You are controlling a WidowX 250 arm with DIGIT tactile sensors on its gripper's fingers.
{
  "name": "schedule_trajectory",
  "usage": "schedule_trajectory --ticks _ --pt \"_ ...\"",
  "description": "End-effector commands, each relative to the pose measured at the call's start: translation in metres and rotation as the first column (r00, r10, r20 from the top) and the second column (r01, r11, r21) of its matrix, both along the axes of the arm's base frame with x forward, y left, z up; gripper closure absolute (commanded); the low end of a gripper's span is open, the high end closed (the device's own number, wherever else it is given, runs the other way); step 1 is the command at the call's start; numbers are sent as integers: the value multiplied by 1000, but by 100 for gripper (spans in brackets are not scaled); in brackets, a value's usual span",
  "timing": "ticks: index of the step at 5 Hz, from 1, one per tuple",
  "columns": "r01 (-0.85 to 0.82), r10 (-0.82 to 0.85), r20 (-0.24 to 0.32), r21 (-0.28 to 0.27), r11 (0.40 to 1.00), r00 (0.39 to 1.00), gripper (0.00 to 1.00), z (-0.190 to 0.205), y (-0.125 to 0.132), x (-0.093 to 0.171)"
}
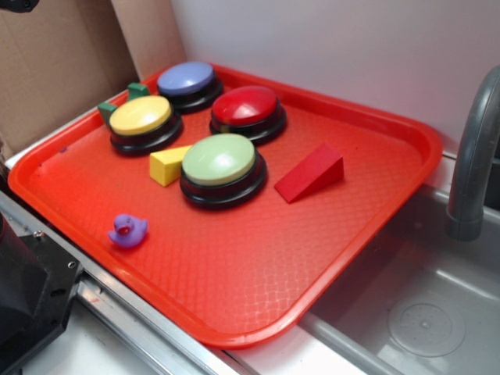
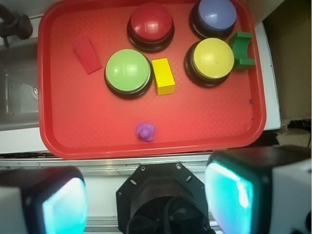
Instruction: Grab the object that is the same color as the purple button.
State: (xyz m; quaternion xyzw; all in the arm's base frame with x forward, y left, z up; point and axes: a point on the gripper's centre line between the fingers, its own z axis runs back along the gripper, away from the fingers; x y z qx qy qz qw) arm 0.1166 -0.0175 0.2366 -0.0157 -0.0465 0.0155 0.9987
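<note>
End effector (image 2: 146, 195) sits at the bottom of the wrist view, fingers spread wide apart, nothing between them; left pad (image 2: 63, 207) and right pad (image 2: 229, 192) glow teal. It hangs off the near edge of the red tray (image 2: 87, 131), above a metal rail.

Purple duck (image 2: 146, 131) lies on the tray close to that near rim, straight ahead of the gap between the fingers, clear of both. In the exterior view the duck (image 1: 128, 231) stands upright and alone, well apart from the buttons.

Wrist view, left to right:
- red wedge (image 2: 87, 53), lying alone near the tray's left side
- green button (image 2: 128, 72)
- yellow block (image 2: 163, 76), just beside the green button, between it and the yellow button
- red button (image 2: 151, 25), far row
- yellow button (image 2: 210, 59)
- purple button (image 2: 215, 15), far right corner of the tray, behind the yellow button
- green arch block (image 2: 242, 48), against the yellow button's right side

Sink (image 1: 422, 312) and grey faucet (image 1: 473, 156) lie past the tray's end in the exterior view.
</note>
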Motion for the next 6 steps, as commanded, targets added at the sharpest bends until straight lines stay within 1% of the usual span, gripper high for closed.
schedule_trajectory --ticks 1,2,3,4,5,6 --pt "0 0 0 0 1000 1000 0 0 0 0" --pt "-59 59 7 -3 998 998 0 -17 21 9" --pt "-98 100 43 -41 994 994 0 -45 40 18" --pt "-152 152 23 -17 988 988 0 -75 56 26" --pt "-159 161 24 -55 986 987 0 -96 58 34" --pt "-156 157 26 -44 987 987 0 -121 45 37"
